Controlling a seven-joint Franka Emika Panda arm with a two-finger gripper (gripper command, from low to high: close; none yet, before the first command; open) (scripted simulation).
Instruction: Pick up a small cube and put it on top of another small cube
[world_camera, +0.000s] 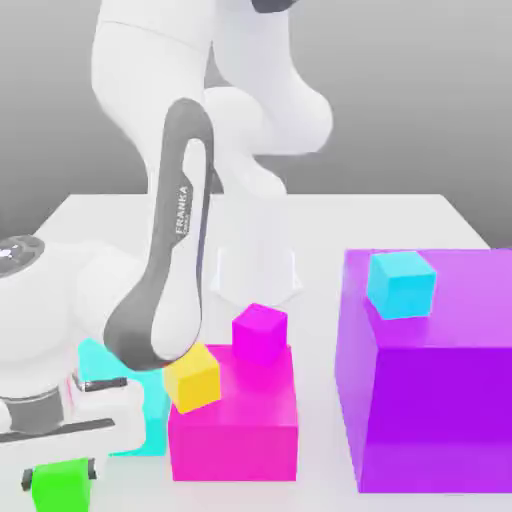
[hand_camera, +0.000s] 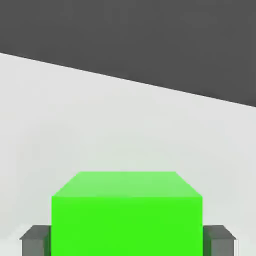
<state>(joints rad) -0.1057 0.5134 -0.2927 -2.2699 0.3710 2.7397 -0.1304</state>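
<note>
with the gripper (world_camera: 60, 468) at the exterior view's lower left, its fingers (hand_camera: 34, 240) are clamped on the green cube (world_camera: 60, 484), low at the table (world_camera: 420, 215). grasp judged done; lift, carry and stacking remain. further right, the small magenta-pink cube (world_camera: 260, 333) sits bare-topped on the larger magenta block (world_camera: 235, 425), beside a yellow cube (world_camera: 193, 377).

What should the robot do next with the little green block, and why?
Probably lift it straight up. The gripper is shut on the small green cube, which sits low on the table. The small pink cube it should land on sits higher, on top of the big pink block, beside a yellow cube, so height comes first.
</note>
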